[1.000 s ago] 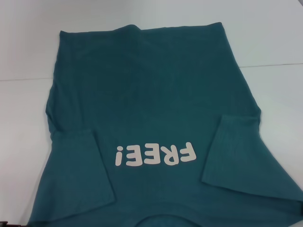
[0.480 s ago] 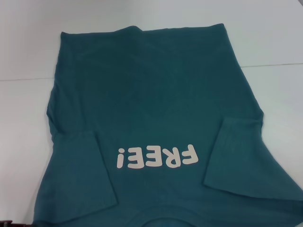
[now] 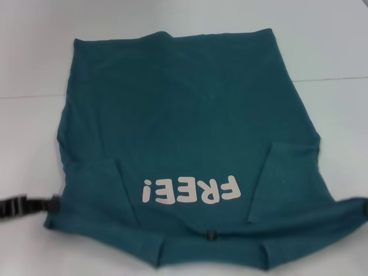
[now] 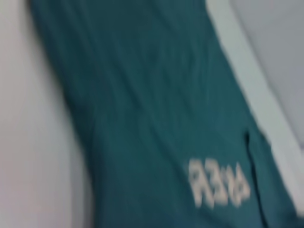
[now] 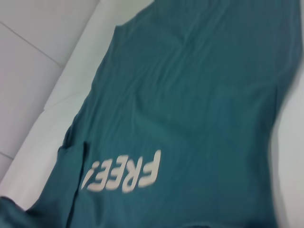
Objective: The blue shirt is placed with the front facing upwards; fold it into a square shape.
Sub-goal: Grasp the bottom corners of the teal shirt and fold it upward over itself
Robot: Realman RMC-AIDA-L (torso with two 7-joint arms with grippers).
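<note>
Near edge: collar end of the blue shirt lifted and turned over toward the FREE! lettering. Left gripper at the left shoulder corner, right gripper barely visible; both closed on the fabric. Risk: uneven pull skews the fold. Far hem flat on the white table. No containers.

A plain white table under even light, crossed by a thin seam.

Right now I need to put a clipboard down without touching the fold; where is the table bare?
Bare table runs along the shirt's left edge, along its right edge, and past its far hem. The near edge is crowded: the shirt is lifted there, with the left end effector at its corner.
</note>
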